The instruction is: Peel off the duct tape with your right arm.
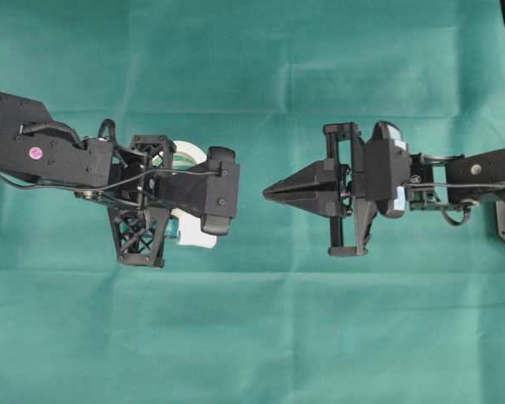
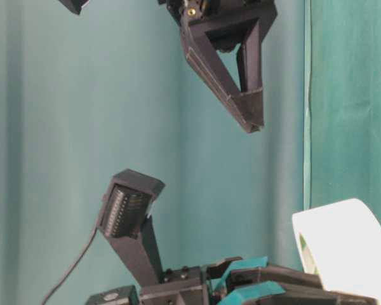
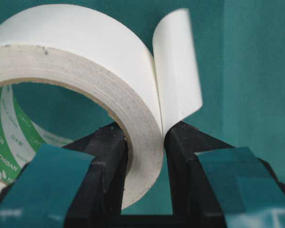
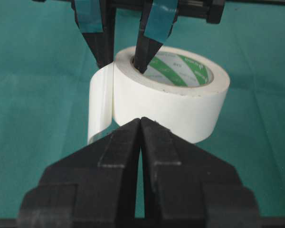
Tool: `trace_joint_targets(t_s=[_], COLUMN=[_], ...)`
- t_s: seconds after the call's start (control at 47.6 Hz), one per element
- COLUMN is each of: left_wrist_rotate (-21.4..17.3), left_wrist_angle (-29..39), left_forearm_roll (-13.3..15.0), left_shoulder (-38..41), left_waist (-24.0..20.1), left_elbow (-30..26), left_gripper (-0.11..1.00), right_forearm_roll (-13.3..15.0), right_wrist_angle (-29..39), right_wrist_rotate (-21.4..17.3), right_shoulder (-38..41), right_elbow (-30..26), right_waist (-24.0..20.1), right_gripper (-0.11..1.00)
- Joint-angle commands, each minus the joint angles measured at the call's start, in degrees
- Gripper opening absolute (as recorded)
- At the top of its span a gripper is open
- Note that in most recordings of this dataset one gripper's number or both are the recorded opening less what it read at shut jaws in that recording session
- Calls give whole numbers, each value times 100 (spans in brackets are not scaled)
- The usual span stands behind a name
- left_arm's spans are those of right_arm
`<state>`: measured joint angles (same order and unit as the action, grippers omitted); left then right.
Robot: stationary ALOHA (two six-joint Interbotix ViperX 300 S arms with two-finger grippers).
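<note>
Plainly, glossy white duct tape (image 4: 171, 102) curls off its roll.

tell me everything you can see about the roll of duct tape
The duct tape is a white roll with a tan cardboard core, its inner ring printed in green and white. It lies tilted, held up by the left claw, whose teal-padded fingers pinch the roll's wall, one inside the ring, one outside. A loose white strip end curls away from the roll beside the outer finger. The right claw, shut, points at it without touching.
</note>
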<state>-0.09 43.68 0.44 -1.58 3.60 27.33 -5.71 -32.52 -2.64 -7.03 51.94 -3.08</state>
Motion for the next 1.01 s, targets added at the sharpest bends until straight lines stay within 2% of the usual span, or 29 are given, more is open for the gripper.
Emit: trace_joint_targets(t_s=[0.0,0.189,0.526,0.568,0.694,0.736,0.778,0.988], left_wrist_rotate=[-44,-264,-272,-272,-272,-281,-281,-281], left_wrist_angle=[-211,-325,-325,-325,-325,-325,-316,-308], left_forearm_roll=[-18,-9,-9,-9,-9,-9,-9,-9], left_shoulder=[-246,-185,-53,-62,-62,-70,-79,-185], left_waist=[0,-9,-88,-88,-88,-88,-88,-97], left_elbow=[-35,-18,0,9,88,114,132,141], left_gripper=[20,20,21,25,58,64,67,67], right_forearm_roll=[9,18,18,9,18,18,18,9], right_wrist_angle=[-62,-62,-35,-35,-35,-35,-35,-35], right_wrist_rotate=[9,0,-9,-9,-9,-9,-9,-9], right_shoulder=[-158,-158,-158,-158,-158,-158,-158,-158], right_elbow=[-18,0,0,0,0,0,0,0], right_waist=[9,9,0,0,-18,-18,-18,-35], right_gripper=[-10,-10,-10,-10,-10,-10,-10,-10])
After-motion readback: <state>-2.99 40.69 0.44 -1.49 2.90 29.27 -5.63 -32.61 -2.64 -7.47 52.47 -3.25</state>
